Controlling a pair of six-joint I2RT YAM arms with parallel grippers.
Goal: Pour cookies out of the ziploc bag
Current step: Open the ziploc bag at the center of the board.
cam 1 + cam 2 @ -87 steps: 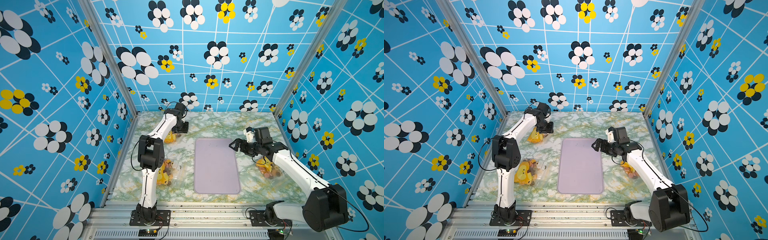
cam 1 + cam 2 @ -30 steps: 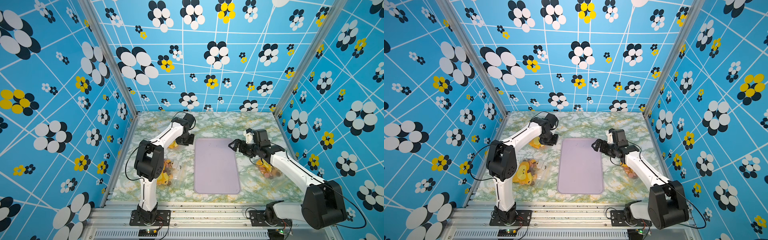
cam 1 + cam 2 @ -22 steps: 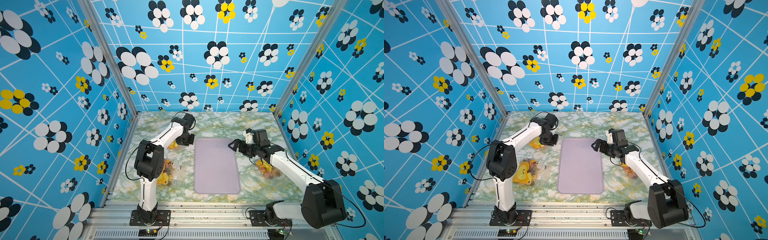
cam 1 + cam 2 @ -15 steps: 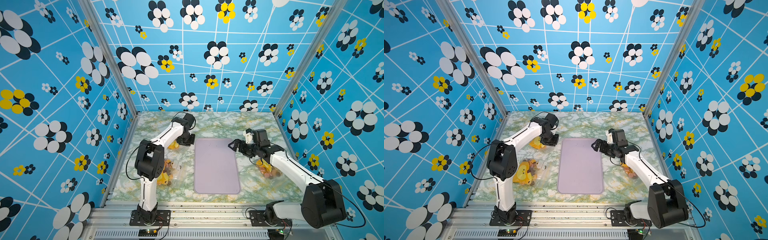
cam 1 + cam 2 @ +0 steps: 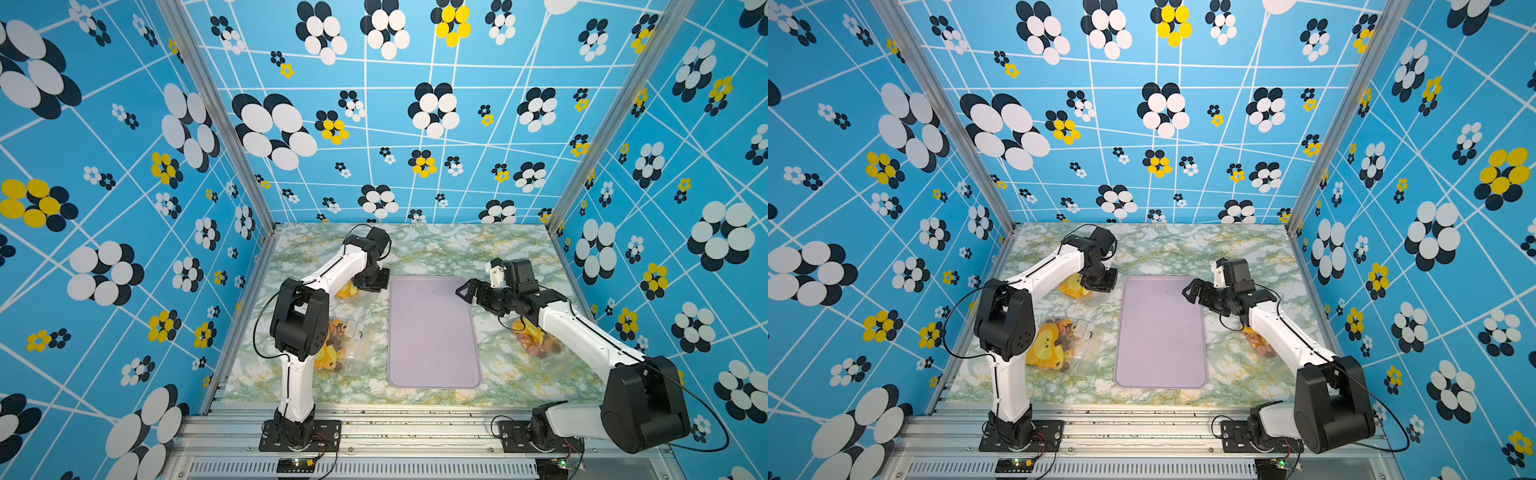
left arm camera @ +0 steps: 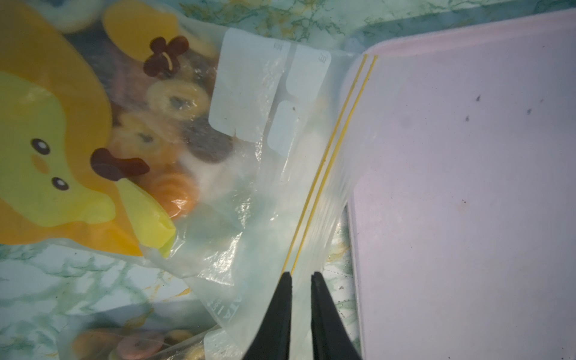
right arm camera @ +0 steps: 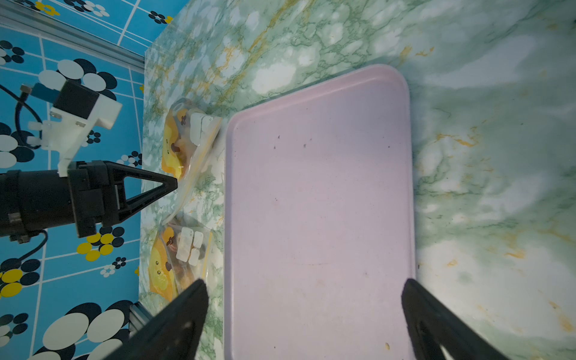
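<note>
L: my left gripper [image 6: 301, 277] nearly closed, thin slit, zip edge of ziploc bag [image 6: 249, 187] between tips, I cannot tell if pinched | R: my right gripper [image 7: 304, 285] spread wide, empty, over tray [image 7: 311, 187] | cookies [image 6: 174, 99] inside bag, beside tray.

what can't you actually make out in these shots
- right bag: mostly under the right arm in both top views; zip hidden
- left gripper: tips a slit apart at the far bag zip edge in the left wrist view; gripping or not unclear
- far bag's zip: sealed or open, too blurred there
- cookies: count hidden by the cartoon print and blur
</note>
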